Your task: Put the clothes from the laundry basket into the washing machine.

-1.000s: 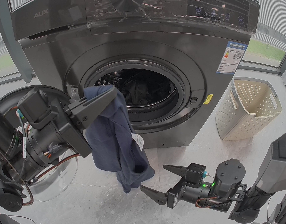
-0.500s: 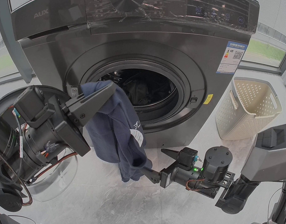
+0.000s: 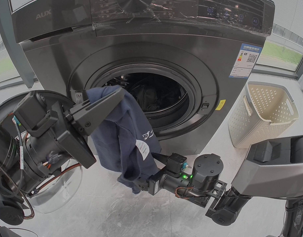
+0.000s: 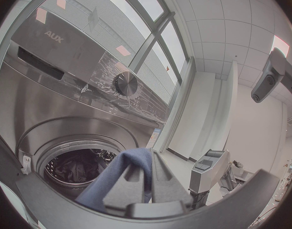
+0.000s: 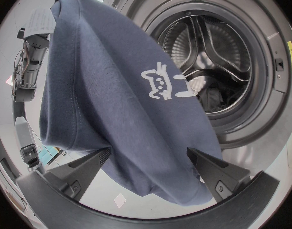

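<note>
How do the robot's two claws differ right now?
The left claw is shut on the navy top; the right claw is open, its fingers either side of the top's hanging end. The left claw sits high beside the washer opening; the right claw is lower, near the floor. Both have dark, wedge-shaped fingers.

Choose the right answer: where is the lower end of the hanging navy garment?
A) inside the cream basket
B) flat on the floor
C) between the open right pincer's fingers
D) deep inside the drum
C: the navy garment, held up by the shut left pincer, hangs with its lower end between the spread fingers of the right pincer.
</note>
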{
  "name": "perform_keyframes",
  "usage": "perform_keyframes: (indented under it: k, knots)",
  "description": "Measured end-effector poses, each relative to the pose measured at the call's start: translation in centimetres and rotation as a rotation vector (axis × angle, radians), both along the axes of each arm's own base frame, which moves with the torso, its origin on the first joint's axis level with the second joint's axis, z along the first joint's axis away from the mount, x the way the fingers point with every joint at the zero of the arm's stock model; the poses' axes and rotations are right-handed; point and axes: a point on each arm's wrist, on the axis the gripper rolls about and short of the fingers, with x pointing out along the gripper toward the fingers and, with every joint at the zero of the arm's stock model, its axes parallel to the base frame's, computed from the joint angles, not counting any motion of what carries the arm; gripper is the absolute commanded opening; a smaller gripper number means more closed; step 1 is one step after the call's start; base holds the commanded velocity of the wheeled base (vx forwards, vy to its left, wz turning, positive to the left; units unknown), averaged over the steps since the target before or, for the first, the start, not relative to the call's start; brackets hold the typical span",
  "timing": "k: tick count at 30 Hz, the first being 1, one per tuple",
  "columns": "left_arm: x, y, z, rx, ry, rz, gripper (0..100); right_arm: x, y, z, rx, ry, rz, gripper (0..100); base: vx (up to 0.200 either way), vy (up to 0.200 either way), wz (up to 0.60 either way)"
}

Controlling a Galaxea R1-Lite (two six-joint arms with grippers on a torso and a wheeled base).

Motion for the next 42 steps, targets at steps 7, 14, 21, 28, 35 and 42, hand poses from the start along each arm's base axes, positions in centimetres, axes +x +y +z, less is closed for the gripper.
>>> perform_keyframes:
  k: [7,14,21,28,35,42]
  knots:
    - [-0.3,-0.1,0.2,-0.015,-0.019,-0.016,0,1.2,1.6,-0.2,0.024,-0.031,0.003,100,0.000,0.000,0.00]
    - [-0.5,-0.3,0.4,-0.026,-0.029,-0.027,0,4.9,2.0,-1.1,0.048,-0.068,-0.066,100,0.000,0.000,0.00]
    - [-0.6,-0.3,0.5,-0.029,-0.033,-0.034,0,7.3,1.0,-2.2,0.034,-0.065,-0.124,100,0.000,0.000,0.00]
    - [-0.6,-0.4,0.5,-0.030,-0.033,-0.037,0,8.8,1.4,-1.9,0.060,-0.090,-0.168,100,0.000,0.000,0.00]
    - [-0.5,-0.4,0.4,-0.028,-0.027,-0.034,0,9.2,1.7,-1.6,0.079,-0.104,-0.187,0,0.000,0.000,0.00]
    - [-0.1,-0.2,0.0,-0.015,-0.010,-0.009,0,8.7,1.0,-0.6,0.092,-0.104,-0.195,0,0.000,0.000,0.00]
